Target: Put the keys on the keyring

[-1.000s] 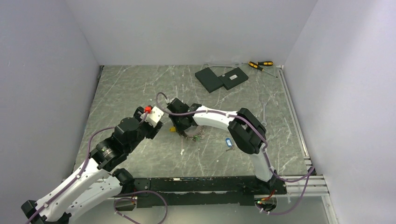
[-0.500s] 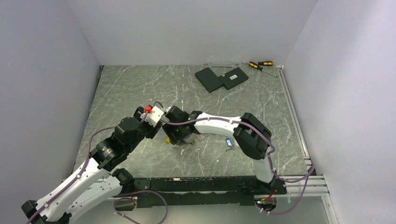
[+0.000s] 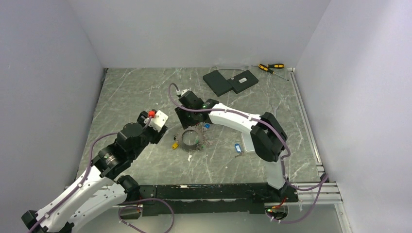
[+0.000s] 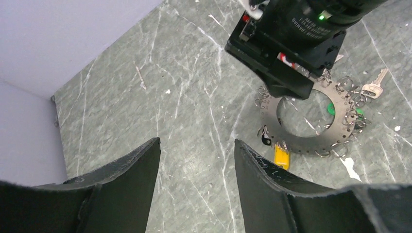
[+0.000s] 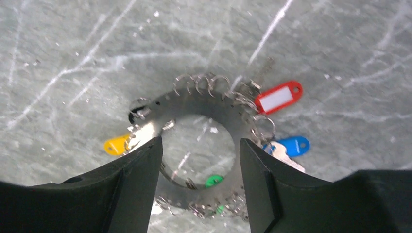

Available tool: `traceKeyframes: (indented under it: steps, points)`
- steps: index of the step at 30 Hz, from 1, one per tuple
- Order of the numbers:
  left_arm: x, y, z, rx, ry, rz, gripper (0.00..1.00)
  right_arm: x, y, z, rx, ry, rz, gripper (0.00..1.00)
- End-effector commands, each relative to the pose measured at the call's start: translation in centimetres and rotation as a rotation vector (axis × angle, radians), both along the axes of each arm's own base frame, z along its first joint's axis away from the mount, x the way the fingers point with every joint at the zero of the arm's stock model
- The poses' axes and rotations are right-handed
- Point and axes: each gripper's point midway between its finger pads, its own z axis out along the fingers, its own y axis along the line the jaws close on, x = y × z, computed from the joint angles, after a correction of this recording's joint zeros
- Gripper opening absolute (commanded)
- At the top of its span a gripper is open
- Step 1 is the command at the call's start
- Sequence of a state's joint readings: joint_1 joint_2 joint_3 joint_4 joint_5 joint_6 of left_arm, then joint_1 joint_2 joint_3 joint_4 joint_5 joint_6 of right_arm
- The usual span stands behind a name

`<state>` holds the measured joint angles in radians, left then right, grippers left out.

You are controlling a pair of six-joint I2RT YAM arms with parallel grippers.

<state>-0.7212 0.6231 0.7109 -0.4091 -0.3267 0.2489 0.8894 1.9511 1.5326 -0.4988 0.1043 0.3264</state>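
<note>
One red key tag (image 5: 279,97), white label blank, at rim of keyring (image 5: 204,99)

left claw (image 4: 197,145) spread wide and empty, right claw (image 5: 200,143) parted, pointing down, both arms angled inward

This looks like a robot lab, not a home. Plain white walls (image 3: 194,29) box in a grey-green stone-look table (image 3: 131,92). A white and black robot arm on the left (image 3: 82,191) and one on the right (image 3: 233,120) are bolted to a black metal rail (image 3: 209,191). Thin purple cables (image 3: 306,187) trail off them. Two yellow-and-black screwdrivers (image 3: 270,67) lie in the far corner.
</note>
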Motion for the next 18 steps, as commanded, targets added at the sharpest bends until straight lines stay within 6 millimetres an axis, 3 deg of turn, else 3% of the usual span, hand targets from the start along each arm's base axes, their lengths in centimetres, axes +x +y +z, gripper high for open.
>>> traceKeyframes:
  steps: [1, 6, 11, 15, 18]
  points:
    - [0.2, 0.9, 2.2, -0.038, -0.061, 0.049, 0.62, 0.6, 1.9, 0.4, -0.012, -0.021, 0.061, 0.6]
    - [0.0, 1.3, 2.6, -0.053, -0.079, 0.056, 0.62, 1.9, 3.2, 0.5, -0.016, -0.039, 0.072, 0.52]
    - [-0.2, 1.3, 2.9, -0.065, -0.087, 0.049, 0.62, 3.1, 3.5, -1.0, -0.087, -0.03, 0.047, 0.46]
    - [-0.3, 1.4, 3.1, -0.074, -0.096, 0.047, 0.62, 2.5, 4.0, -1.4, -0.082, -0.008, 0.084, 0.41]
    - [-0.4, 1.5, 3.3, -0.079, -0.103, 0.048, 0.62, 0.9, 5.2, -0.9, -0.039, -0.01, 0.212, 0.42]
